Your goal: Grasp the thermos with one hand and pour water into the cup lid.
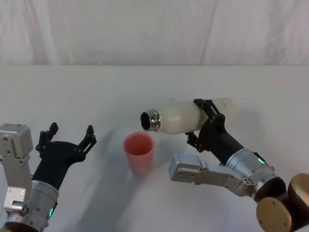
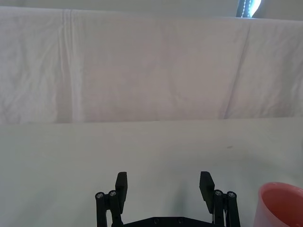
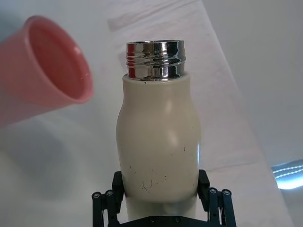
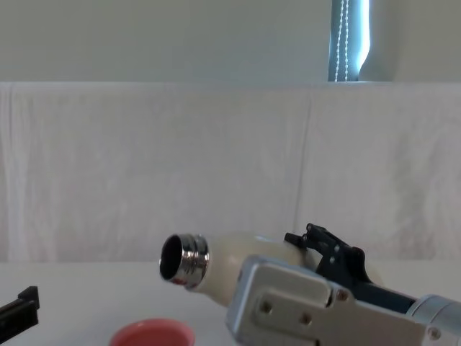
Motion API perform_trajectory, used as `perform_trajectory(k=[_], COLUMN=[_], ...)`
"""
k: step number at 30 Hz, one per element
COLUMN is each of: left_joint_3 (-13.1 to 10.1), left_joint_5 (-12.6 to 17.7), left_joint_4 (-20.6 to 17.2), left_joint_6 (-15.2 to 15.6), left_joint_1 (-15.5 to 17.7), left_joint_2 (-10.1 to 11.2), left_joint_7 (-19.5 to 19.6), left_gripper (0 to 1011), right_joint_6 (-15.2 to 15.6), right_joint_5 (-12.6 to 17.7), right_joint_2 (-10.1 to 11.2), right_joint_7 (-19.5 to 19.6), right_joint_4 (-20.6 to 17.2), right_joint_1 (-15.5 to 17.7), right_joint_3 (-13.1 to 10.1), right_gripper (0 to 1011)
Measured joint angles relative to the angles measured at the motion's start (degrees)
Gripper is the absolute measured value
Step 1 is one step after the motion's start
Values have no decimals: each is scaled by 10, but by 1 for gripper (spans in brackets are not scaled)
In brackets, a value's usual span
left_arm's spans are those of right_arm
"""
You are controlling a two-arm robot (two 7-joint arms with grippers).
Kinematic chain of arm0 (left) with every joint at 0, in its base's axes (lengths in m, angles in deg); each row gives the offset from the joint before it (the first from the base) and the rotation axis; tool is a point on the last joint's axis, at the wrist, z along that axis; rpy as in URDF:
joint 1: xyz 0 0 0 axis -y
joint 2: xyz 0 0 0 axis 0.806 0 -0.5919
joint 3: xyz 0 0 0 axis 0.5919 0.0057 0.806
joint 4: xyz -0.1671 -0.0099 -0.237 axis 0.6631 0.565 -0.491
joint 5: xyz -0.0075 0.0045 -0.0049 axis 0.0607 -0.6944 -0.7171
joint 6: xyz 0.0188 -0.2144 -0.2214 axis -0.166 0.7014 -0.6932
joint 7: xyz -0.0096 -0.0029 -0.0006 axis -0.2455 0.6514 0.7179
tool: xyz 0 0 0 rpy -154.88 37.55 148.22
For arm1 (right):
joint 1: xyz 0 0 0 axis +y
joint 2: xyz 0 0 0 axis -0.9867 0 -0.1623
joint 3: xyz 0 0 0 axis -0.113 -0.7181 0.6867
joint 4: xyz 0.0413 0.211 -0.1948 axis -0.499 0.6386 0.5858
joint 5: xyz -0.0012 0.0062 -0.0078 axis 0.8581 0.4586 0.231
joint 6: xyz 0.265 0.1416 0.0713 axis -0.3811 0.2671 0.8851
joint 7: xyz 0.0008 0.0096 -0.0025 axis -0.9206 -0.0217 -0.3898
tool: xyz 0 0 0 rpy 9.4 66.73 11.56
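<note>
The cream-white thermos (image 1: 193, 116) lies nearly horizontal in the air, its steel neck (image 1: 150, 120) pointing left, just above and right of the salmon cup lid (image 1: 139, 153). My right gripper (image 1: 205, 123) is shut around the thermos body. In the right wrist view the thermos (image 3: 158, 137) sits between the fingers with the cup lid (image 3: 47, 71) beside its mouth. The chest view has the thermos (image 4: 230, 270) tilted over the cup lid (image 4: 153, 334). My left gripper (image 1: 67, 137) rests open to the left of the cup lid, holding nothing; its open gripper (image 2: 164, 189) faces bare table.
A white cloth hangs behind the table (image 1: 154, 87). Bare surface lies behind the cup lid and between the two arms. The cup lid's rim (image 2: 281, 203) shows beside the left gripper.
</note>
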Motion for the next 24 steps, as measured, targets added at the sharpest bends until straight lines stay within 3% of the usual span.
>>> perform_trajectory(k=[10, 14, 18, 24], left_joint_3=[0, 0, 0, 0], left_joint_5=[0, 0, 0, 0], left_joint_4=[0, 0, 0, 0], left_joint_6=[0, 0, 0, 0], left_joint_1=[0, 0, 0, 0], left_joint_2=[0, 0, 0, 0], left_joint_7=[0, 0, 0, 0], left_gripper=[1001, 1001, 1001, 1001], right_joint_6=[-29, -52, -57, -54], right_joint_5=[84, 165, 203, 285], right_joint_2=[-13, -23, -29, -45], right_joint_7=[-12, -36, -49, -76], right_joint_4=[-18, -28, -32, -35], right_joint_1=[23, 39, 46, 58], right_joint_3=[-34, -63, -76, -106], right_gripper=[950, 950, 950, 950])
